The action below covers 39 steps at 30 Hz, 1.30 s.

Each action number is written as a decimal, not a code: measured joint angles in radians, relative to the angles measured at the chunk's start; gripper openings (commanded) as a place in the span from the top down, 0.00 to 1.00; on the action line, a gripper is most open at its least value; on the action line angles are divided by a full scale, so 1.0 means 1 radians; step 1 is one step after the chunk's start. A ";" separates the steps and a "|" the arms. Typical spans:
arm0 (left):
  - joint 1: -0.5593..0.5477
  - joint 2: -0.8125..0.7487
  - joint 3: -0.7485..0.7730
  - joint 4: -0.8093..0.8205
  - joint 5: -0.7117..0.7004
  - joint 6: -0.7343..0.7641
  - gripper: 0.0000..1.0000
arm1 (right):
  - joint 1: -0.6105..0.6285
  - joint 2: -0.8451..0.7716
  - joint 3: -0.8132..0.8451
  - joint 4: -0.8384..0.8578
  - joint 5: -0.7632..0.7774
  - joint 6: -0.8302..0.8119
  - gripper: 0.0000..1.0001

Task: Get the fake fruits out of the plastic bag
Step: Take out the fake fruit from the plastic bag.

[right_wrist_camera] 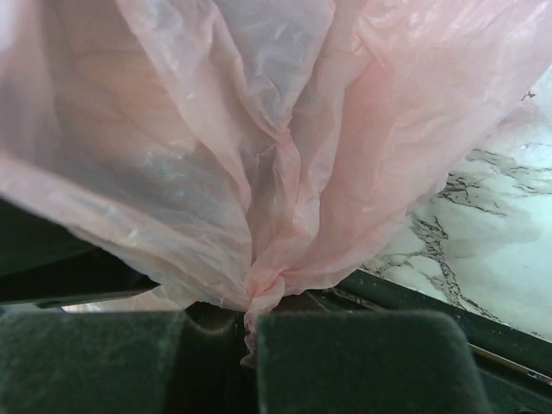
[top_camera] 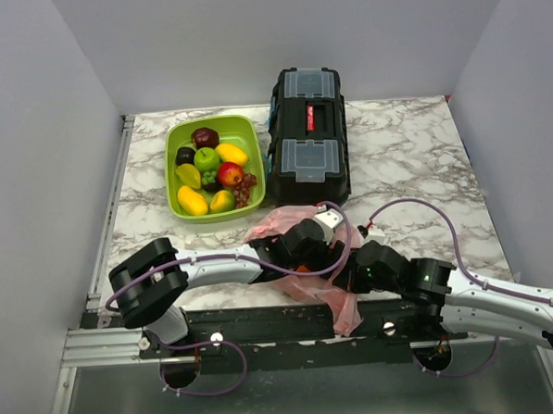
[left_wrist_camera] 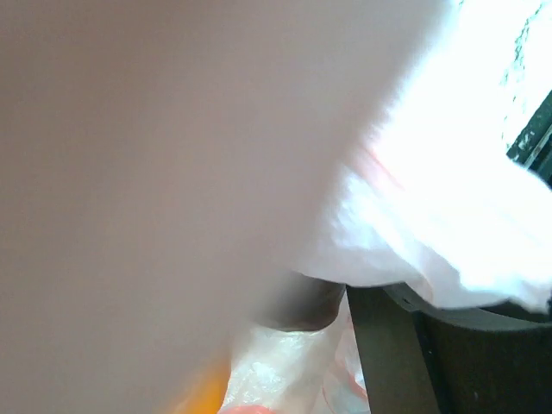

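Observation:
The pink plastic bag (top_camera: pixel 302 252) lies crumpled at the table's near edge, part of it hanging over the front rail. My left gripper (top_camera: pixel 314 245) is pushed into the bag from the left. Blurred plastic (left_wrist_camera: pixel 172 172) covers the left wrist view and hides its left finger. An orange fruit (left_wrist_camera: pixel 200 395) shows at the bottom of that view, and as an orange spot through the bag (top_camera: pixel 301 268). My right gripper (right_wrist_camera: pixel 250 332) is shut on a gathered fold of the bag (right_wrist_camera: pixel 276 190), on the bag's right side (top_camera: pixel 354 272).
A lime-green tray (top_camera: pixel 175 138) holding several fruits stands at the back left. A black toolbox (top_camera: pixel 308 136) stands right of it, just behind the bag. Grey walls close in the marble table (top_camera: pixel 413 163) on three sides.

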 measured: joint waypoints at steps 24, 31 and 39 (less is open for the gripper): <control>-0.009 -0.048 0.061 -0.131 0.015 0.045 0.58 | 0.000 -0.011 -0.008 0.001 0.017 0.001 0.99; -0.009 -0.186 0.046 -0.182 0.013 0.048 0.58 | 0.000 -0.024 -0.008 -0.002 0.051 0.012 0.99; -0.011 -0.363 -0.001 -0.219 0.082 0.106 0.61 | 0.000 -0.147 -0.008 -0.034 0.115 0.042 0.99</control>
